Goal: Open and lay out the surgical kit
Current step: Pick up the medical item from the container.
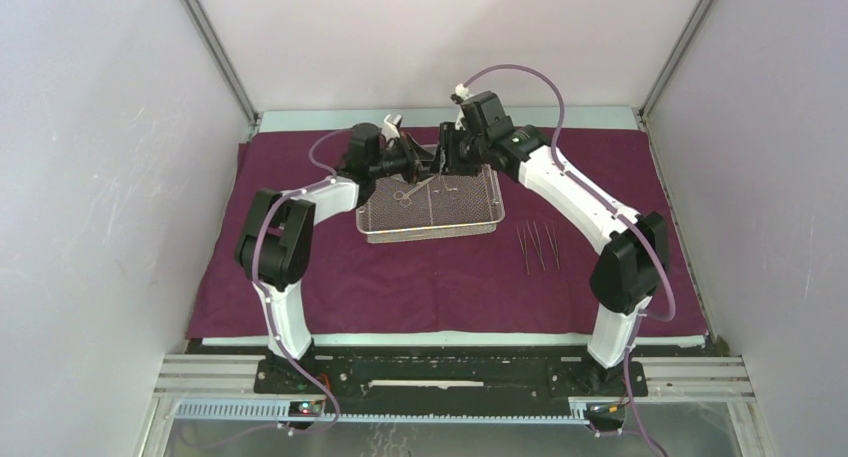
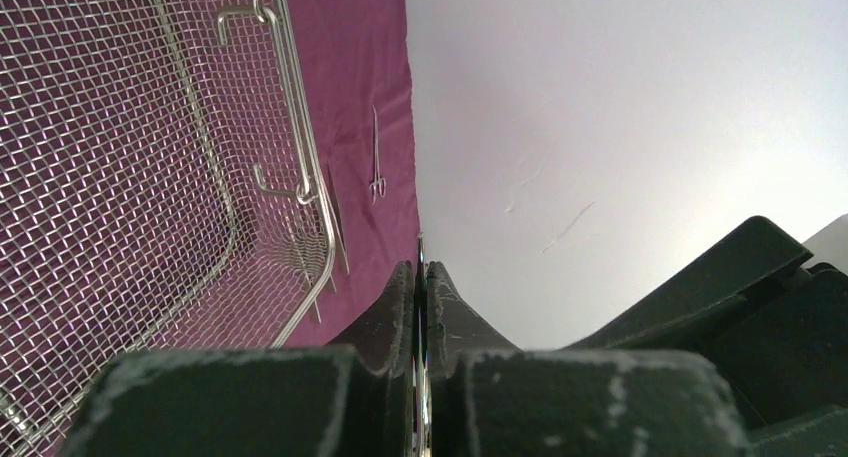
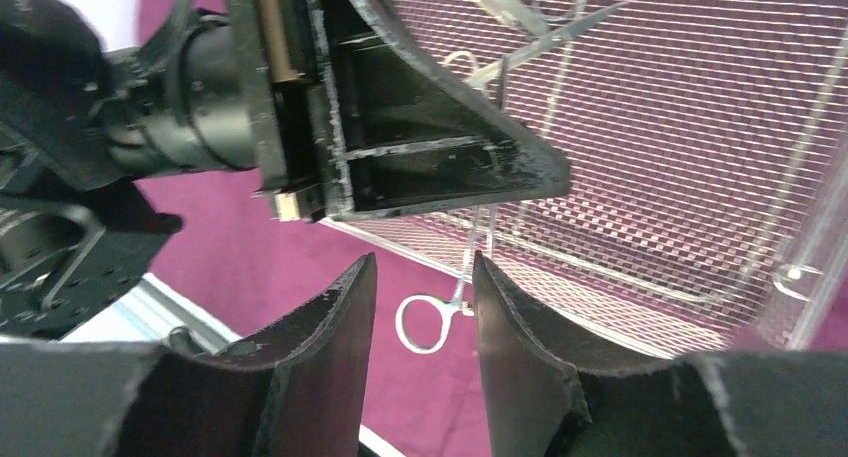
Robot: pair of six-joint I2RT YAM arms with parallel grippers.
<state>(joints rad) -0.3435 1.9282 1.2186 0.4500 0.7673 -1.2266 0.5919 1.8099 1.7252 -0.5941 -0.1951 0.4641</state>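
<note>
The maroon cloth wrap [image 1: 400,287] lies spread flat with the wire-mesh tray [image 1: 430,235] at its middle. My left gripper [image 1: 428,162] hovers over the tray's far edge, shut on thin steel forceps [image 3: 468,249]. Their tip pokes out between the left fingers [image 2: 421,267]. The forceps hang down, and their ring handle [image 3: 420,322] sits between the fingers of my right gripper [image 3: 423,262], which is open and faces the left one [image 1: 443,162]. I cannot tell whether the right fingers touch the ring. Scissors [image 1: 405,192] lie in the tray [image 3: 650,157].
Three thin steel instruments [image 1: 538,245] lie side by side on the cloth to the right of the tray. White walls close in the left, back and right sides. The arm bases stand at the near edge.
</note>
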